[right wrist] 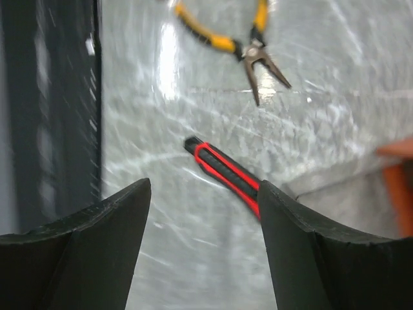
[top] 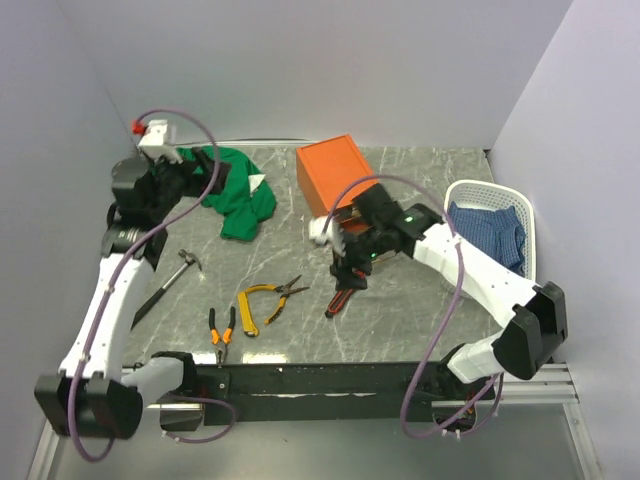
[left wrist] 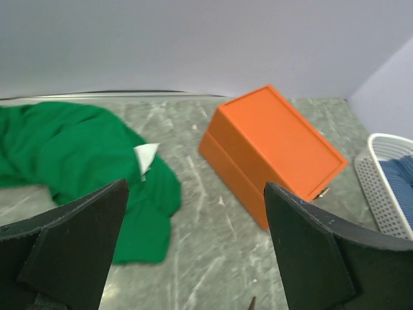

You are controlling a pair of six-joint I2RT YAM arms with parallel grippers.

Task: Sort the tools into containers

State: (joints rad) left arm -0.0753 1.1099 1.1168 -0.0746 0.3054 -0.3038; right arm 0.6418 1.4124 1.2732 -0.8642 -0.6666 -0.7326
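Black-fingered, my right gripper [right wrist: 203, 186] is spread wide and grips nothing. The red-black utility knife [right wrist: 222, 169] lies flat on the table just beyond it, one end hidden behind a finger. My left gripper [left wrist: 195, 187] is likewise spread and empty, facing the orange box [left wrist: 277, 142] and a green cloth [left wrist: 64, 148].

Surface: grey marbled table [top: 400, 330]; pale walls [top: 300, 60].

Top view only: hammer [top: 165, 290], orange-black pliers [top: 222, 330].

Left wrist view: white tag [left wrist: 147, 155] on the cloth, print unreadable.

On my bench [top: 400, 320], the box [top: 337, 172] sits at the back, cloth [top: 235, 195] to its left, basket [top: 470, 187] far right; hammer [top: 165, 288], pliers [top: 265, 300] and knife [top: 338, 300] lie nearer me.
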